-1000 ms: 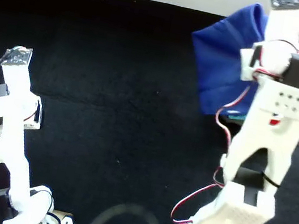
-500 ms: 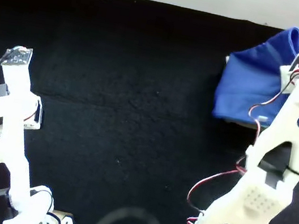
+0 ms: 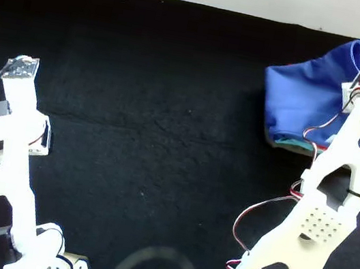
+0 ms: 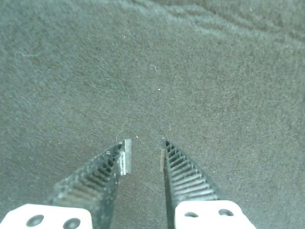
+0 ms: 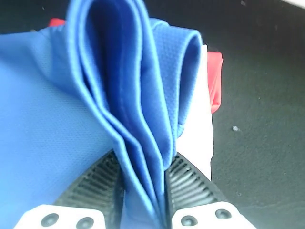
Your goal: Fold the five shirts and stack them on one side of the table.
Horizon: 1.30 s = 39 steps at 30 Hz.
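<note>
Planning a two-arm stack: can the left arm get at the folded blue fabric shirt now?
Probably not: the left tool sits across the black table, and the right tool clamps the folded blue fabric shirt.

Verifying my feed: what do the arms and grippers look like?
The left arm and right arm are white plastic with black motors; red and white wires trail along the right. The left gripper and right gripper are black and ridged.
</note>
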{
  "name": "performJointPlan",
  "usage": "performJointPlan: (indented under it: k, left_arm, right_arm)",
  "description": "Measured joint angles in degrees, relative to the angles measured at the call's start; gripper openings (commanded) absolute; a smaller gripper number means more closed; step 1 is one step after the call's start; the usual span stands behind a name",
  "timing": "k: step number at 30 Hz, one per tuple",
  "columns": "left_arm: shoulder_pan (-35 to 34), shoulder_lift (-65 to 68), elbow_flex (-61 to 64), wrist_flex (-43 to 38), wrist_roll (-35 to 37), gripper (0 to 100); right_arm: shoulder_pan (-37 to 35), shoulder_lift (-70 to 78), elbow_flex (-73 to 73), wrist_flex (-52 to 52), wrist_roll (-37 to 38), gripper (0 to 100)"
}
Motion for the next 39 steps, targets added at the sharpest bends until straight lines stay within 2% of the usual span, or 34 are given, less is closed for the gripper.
performJointPlan:
  k: [9,11,14,20,23,26,28,33,39]
  left_arm:
    - [0.0,0.0,0.0,0.0,0.0,12]
    - [0.0,0.0,0.0,0.0,0.0,12]
    - [0.0,0.0,0.0,0.0,0.0,12]
    - [0.0,0.0,-1.8,1.2,0.0,12]
    - [0.0,0.0,-5.1,5.1,0.0,12]
    - [0.0,0.0,-8.4,8.7,0.0,12]
    - [0.0,0.0,-9.7,9.7,0.0,12]
    - [0.0,0.0,-10.1,9.8,0.0,12]
    - [0.0,0.0,-10.1,9.8,0.0,12]
  right_arm:
    - [3.0,4.0,0.0,-5.5,0.0,15.6]
    - [3.0,4.0,0.0,-5.5,-0.3,19.3]
    - [3.3,3.9,0.0,-5.8,-5.4,24.7]
    - [4.0,-0.1,-3.0,-6.1,-20.9,24.4]
    - [3.9,-3.2,-6.9,-5.5,-25.6,16.2]
    - [2.5,-4.4,-8.0,-3.3,-26.5,1.2]
    - [1.1,-4.3,-7.5,-2.9,-26.3,0.9]
    - [-0.5,0.0,-6.3,-3.3,-20.2,0.7]
    - [3.6,8.4,-6.2,-12.3,-19.5,0.7]
